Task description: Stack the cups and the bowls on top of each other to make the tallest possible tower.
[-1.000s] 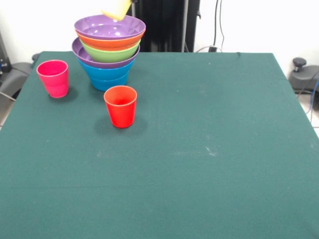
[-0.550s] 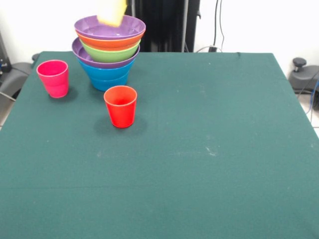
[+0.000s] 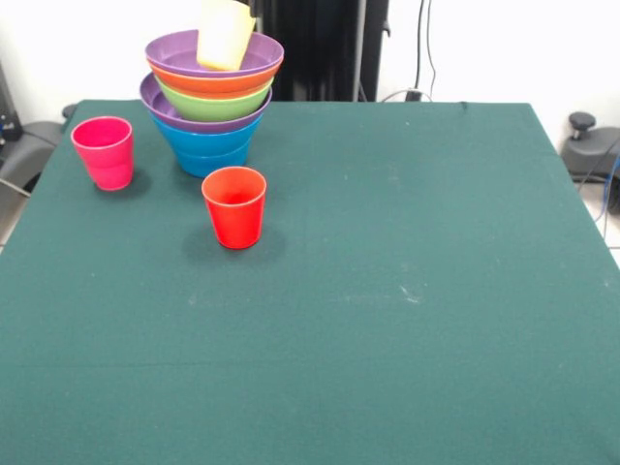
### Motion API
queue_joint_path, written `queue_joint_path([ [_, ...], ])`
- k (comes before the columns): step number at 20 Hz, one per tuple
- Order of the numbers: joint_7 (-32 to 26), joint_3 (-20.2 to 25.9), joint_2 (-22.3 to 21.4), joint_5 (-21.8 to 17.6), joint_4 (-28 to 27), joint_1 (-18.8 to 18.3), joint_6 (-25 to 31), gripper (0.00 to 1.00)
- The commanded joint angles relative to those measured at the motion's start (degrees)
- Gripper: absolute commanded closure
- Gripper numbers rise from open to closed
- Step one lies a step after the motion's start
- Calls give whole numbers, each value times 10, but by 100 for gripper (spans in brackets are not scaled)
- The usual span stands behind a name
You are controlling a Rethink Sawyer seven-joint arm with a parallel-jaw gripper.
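Oddly, I can't find the pincer anywhere on my screen, so its state is beyond telling and I place things by the tower instead. The yellow cup sits in the top purple bowl, upright, slightly tilted. Below nest orange, lime green, purple and blue bowls. Just before the tower stands the red cup; the pink-magenta cup sits beside it, both upright on the green table.

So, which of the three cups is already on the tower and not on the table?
The yellow cup: it sits in the top purple bowl of the tower. The pink cup and the red cup stand upright on the green table.
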Motion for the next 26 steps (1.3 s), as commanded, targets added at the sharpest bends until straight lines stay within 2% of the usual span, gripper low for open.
queue_joint_path([
  [1,-2,51,38,-39,23,10,-32,0],
  [9,-1,52,35,-36,18,8,-29,0],
  [15,-59,81,-13,-8,-12,-19,65,0],
  [19,-75,99,-30,6,-21,-35,103,0],
  [22,-83,120,-22,8,-21,-58,102,0],
  [26,-86,146,17,-7,-34,-88,77,0],
])
